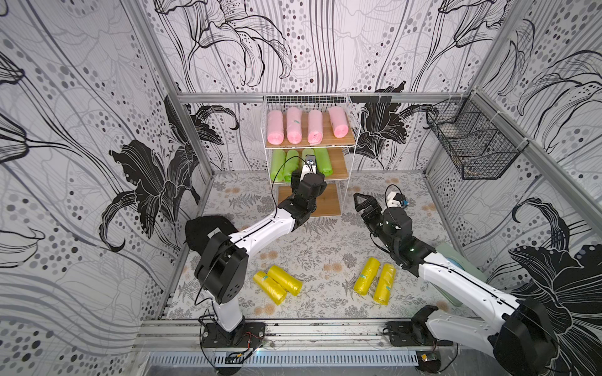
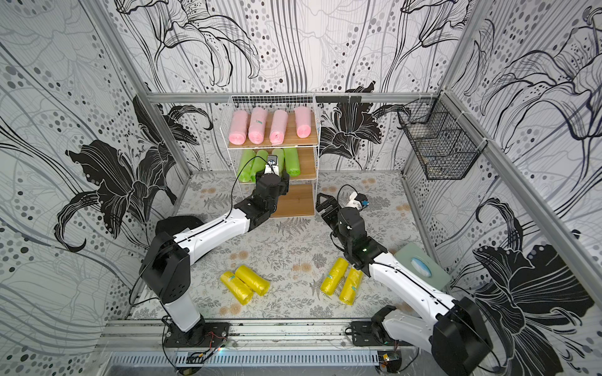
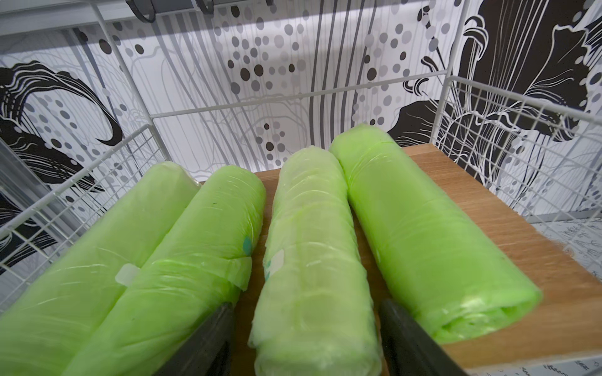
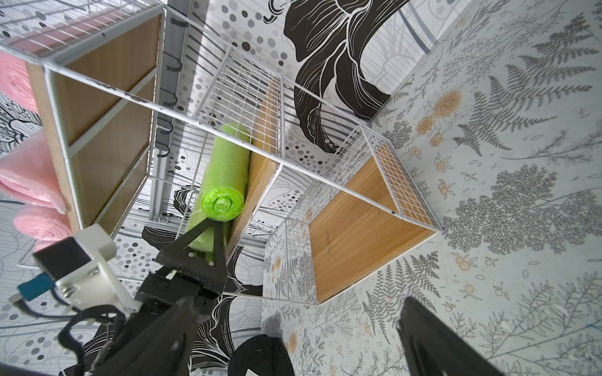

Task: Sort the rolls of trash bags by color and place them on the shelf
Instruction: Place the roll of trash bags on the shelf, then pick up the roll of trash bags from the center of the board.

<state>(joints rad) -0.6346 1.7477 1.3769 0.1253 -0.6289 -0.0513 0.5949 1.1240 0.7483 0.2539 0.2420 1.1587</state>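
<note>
The white wire shelf [image 1: 350, 143] stands at the back wall. Several pink rolls [image 1: 294, 125] lie on its top board and several light green rolls [image 1: 322, 161] on the middle board. The bottom board [image 1: 325, 201] is bare. My left gripper [image 3: 307, 304] is at the middle board, open, its fingers [image 3: 211, 338] straddling a pale green roll [image 3: 312, 247] that rests on the wood. My right gripper [image 1: 361, 201] hangs open and holds nothing, just right of the shelf above the floor. Two yellow rolls [image 1: 277, 283] lie front left, and two more yellow rolls [image 1: 374, 280] lie front right.
A black wire basket [image 1: 472, 143] hangs on the right wall. A black flat object [image 1: 205, 228] lies at the left edge behind my left arm. A pale green pad [image 2: 420, 267] lies at the right edge. A metal rail [image 1: 293, 328] runs along the front.
</note>
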